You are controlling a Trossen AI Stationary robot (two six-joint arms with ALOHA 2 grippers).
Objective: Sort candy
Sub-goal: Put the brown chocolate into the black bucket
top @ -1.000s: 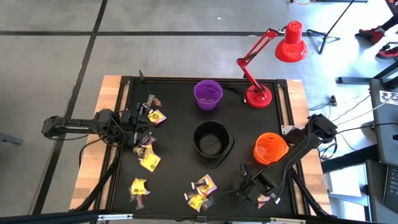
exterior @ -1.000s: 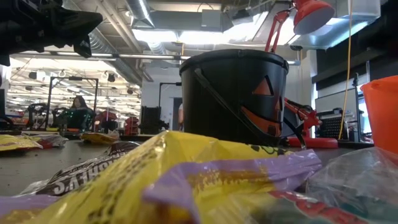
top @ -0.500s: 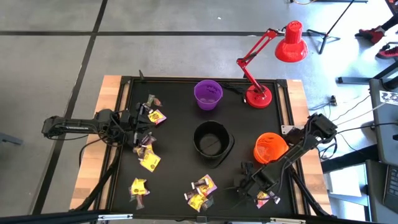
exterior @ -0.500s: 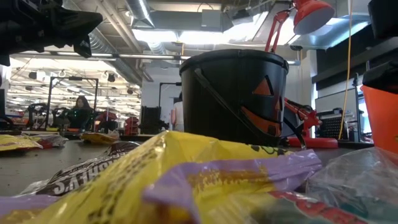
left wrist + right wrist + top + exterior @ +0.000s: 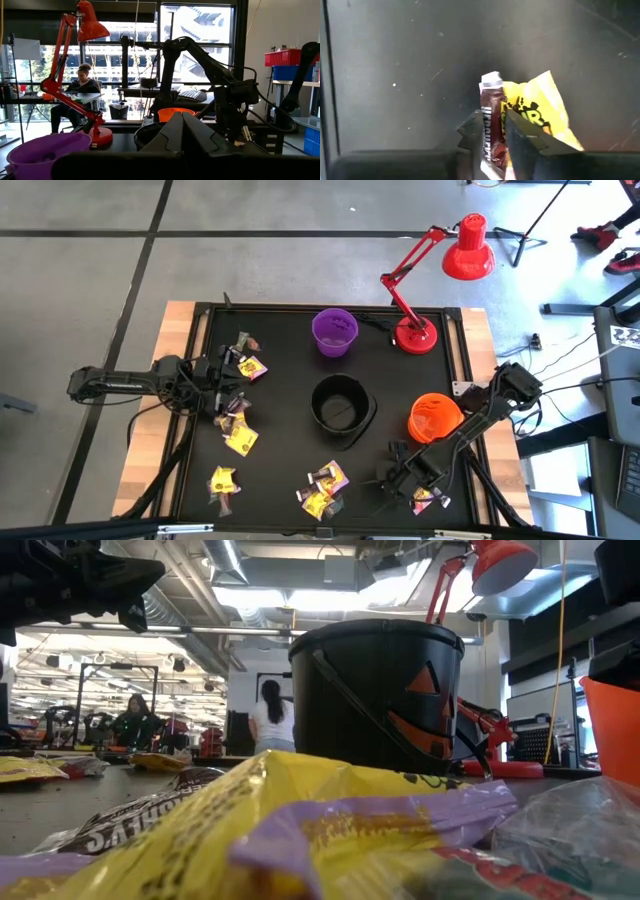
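Observation:
Small wrapped candies lie scattered on the black mat: yellow and brown pieces near my left gripper (image 5: 248, 366), (image 5: 240, 438), more at the near edge (image 5: 222, 480), (image 5: 325, 488), and one beneath my right arm (image 5: 428, 500). My right gripper (image 5: 386, 477) is low over the mat at the near right, shut on a brown candy (image 5: 491, 135). A yellow candy (image 5: 537, 117) sits right beside that piece. My left gripper (image 5: 222, 376) waits at the table's left among the candies; in its wrist view its fingers (image 5: 182, 120) meet, shut on nothing I can see. My right gripper pinches the brown wrapped candy between its two fingers, which are on the piece's long sides (image 5: 487, 127). Its crimped end (image 5: 491, 79) sticks out past the fingertips. The yellow wrapper lies against the outer side of one finger (image 5: 520, 135). Whether the candy is clear of the mat cannot be told.
A purple bowl (image 5: 334, 331) stands far, a black bucket-like bowl (image 5: 341, 408) in the middle and an orange bowl (image 5: 435, 418) on the right, close to my right arm. A red desk lamp (image 5: 415, 332) stands at the far right corner. People show in the room beyond.
My right gripper has shifted a little toward the table's far edge, and part of that arm has come into the right side of the low view. The left arm has kept still.

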